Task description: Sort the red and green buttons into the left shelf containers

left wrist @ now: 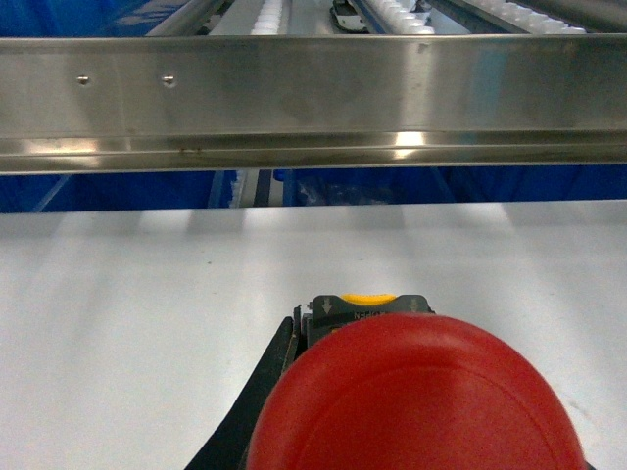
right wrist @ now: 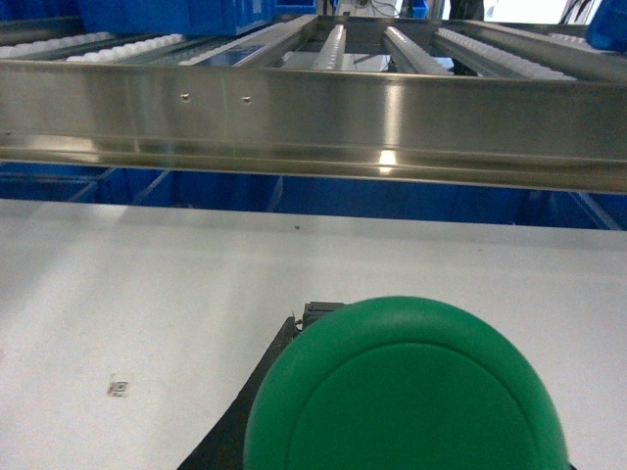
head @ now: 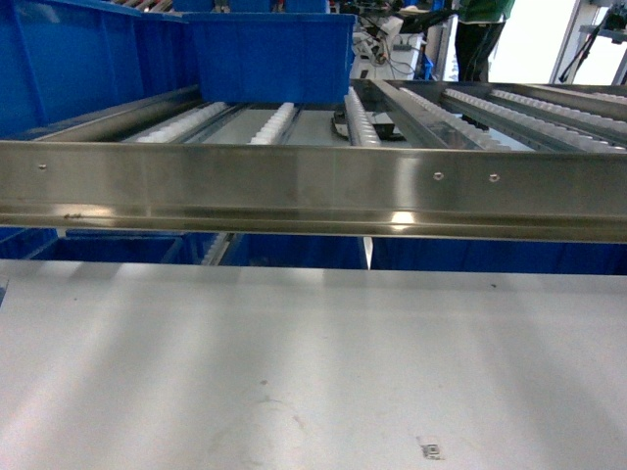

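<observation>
Two blue bins (head: 269,54) up on the steel shelf (head: 313,191), sitting on the white roller rails (head: 277,122) at head-view upper left, one large at the far left edge, one beside it further back; insides hidden from this angle, so contents cannot be told; more blue bins (head: 470,255) dimly seen below the shelf's front beam. White table (head: 313,372) in front of the shelf, with a small dark mark near the lower middle in the head view.

Left wrist view: red button (left wrist: 416,397) filling the lower frame, round red cap toward the camera, dark body with a yellow patch just behind it; dark part of the left gripper (left wrist: 257,397) pressed along the button's left side; carried above the table, short of the shelf beam; seemingly clamped on the button, though the fingertips are hidden by the cap.

Right wrist view: green button (right wrist: 407,392) likewise close under the camera, green cap large in the lower frame, a bit of dark body behind; dark edge of the right gripper (right wrist: 245,411) against its left side; apparently gripped too, above the table, shelf beam ahead.
</observation>
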